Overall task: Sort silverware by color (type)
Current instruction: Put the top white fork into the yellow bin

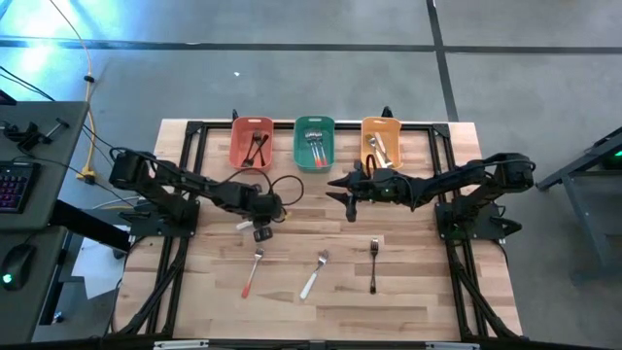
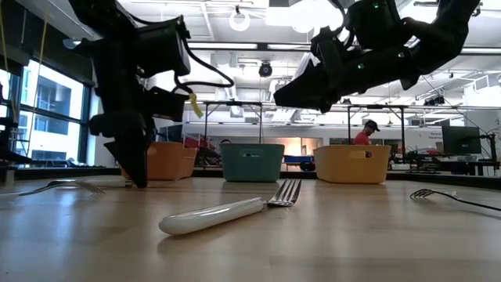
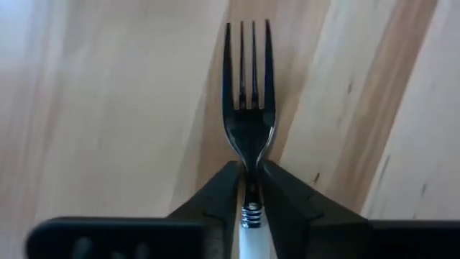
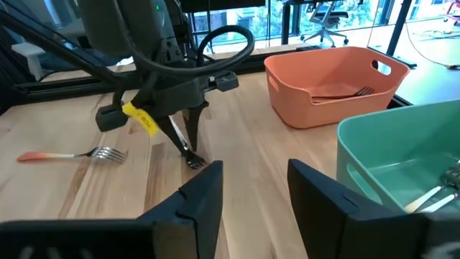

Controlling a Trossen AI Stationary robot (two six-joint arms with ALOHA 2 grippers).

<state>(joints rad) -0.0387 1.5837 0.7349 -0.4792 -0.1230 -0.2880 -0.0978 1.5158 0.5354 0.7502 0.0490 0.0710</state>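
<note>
Left gripper (image 1: 260, 226): you have it pinched on a white-handled fork (image 3: 248, 122), tines touching the tabletop (image 1: 408, 282).
Right gripper (image 1: 345, 194): parted, empty, at 3 o'clock of yours.
Loose silverware (image 1: 312, 275): 3 forks at 6 o'clock.

Three bins and a person beyond the tabletop

A red bin (image 1: 252, 142), green bin (image 1: 314, 142) and orange bin (image 1: 381, 142) line the tabletop's (image 1: 418, 282) far edge; a person (image 2: 364, 133) stands behind.
</note>
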